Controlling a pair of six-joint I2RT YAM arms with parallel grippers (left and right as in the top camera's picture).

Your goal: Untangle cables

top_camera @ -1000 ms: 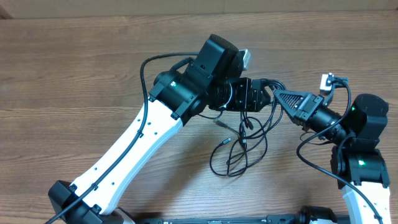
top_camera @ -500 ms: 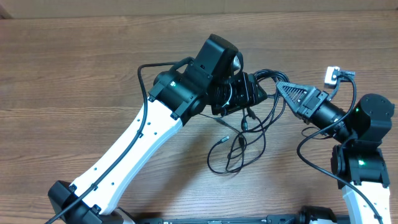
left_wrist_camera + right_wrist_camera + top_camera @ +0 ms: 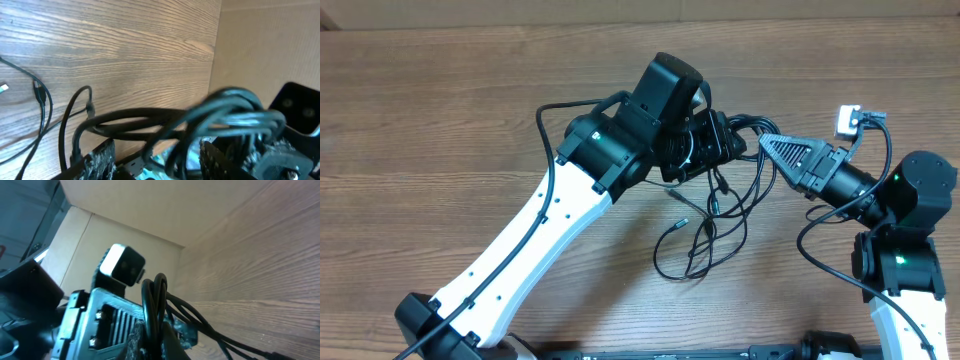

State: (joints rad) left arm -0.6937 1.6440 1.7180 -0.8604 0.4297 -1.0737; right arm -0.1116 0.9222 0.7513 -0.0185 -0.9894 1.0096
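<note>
The cables (image 3: 741, 122) are thin black cords bunched between my two grippers, above the wooden table (image 3: 440, 120). Their loops hang down to the table, with silver-tipped plugs (image 3: 682, 226) lying there. My left gripper (image 3: 728, 140) has its fingers apart, and the cables (image 3: 225, 107) run across and between them in the left wrist view (image 3: 157, 161). My right gripper (image 3: 767, 143) points left at the bunch. In the right wrist view (image 3: 157, 339) its fingers are pinched on several upright strands (image 3: 155, 295). The two grippers are almost touching.
A cardboard wall (image 3: 620, 10) runs along the table's far edge, well beyond the grippers; it also shows in the left wrist view (image 3: 265, 40). The left arm's own thick black wire (image 3: 548, 120) arcs out to the left of its wrist.
Both grippers have shifted slightly toward the far edge. The bunch has risen with them, and the hanging loops have drawn up and moved a little left.
</note>
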